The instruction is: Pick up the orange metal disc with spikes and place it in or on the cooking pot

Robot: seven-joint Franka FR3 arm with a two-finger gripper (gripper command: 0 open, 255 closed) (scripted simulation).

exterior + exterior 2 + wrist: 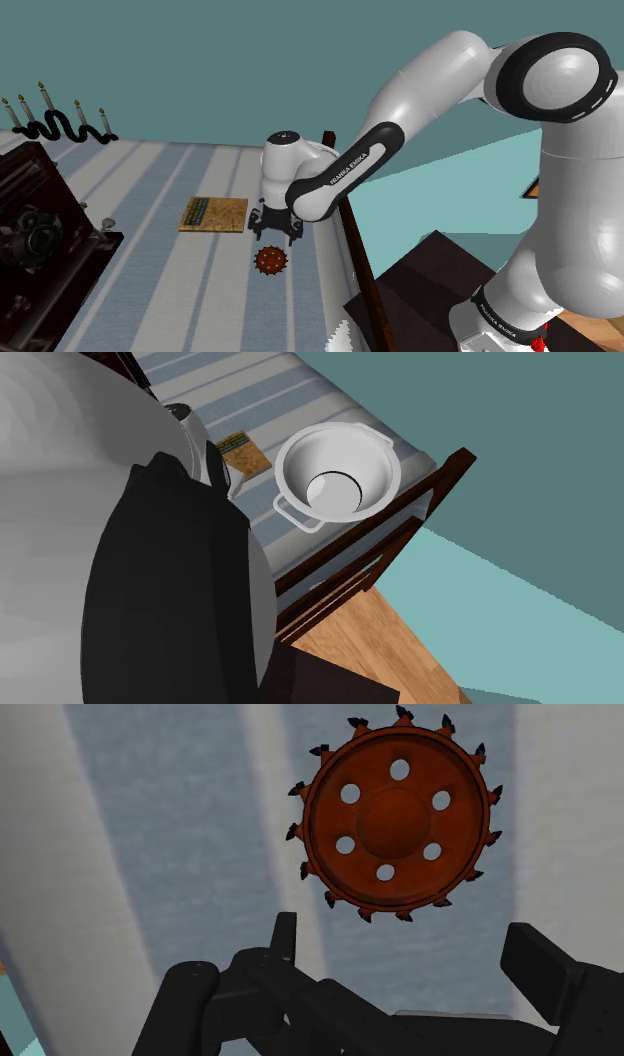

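Note:
The orange-brown disc (270,262) with dark spikes round its rim lies flat on the blue-and-white striped surface (170,270). In the wrist view the disc (395,814) shows a raised hub and a ring of holes. It lies just beyond my fingertips, not between them. My black gripper (275,232) hovers just above and behind the disc, open, and its fingers (285,939) stand wide apart with nothing in them. The pale cooking pot (300,462), with two loop handles, stands upright near the surface's wooden edge in the second exterior view.
A flat tan board (213,213) lies on the stripes beside the gripper. A dark wooden rail (358,260) borders the surface. A dark cabinet (40,240) and a black wavy candle holder (60,127) stand at the shoulder view's left. My arm (120,582) blocks much of the second exterior view.

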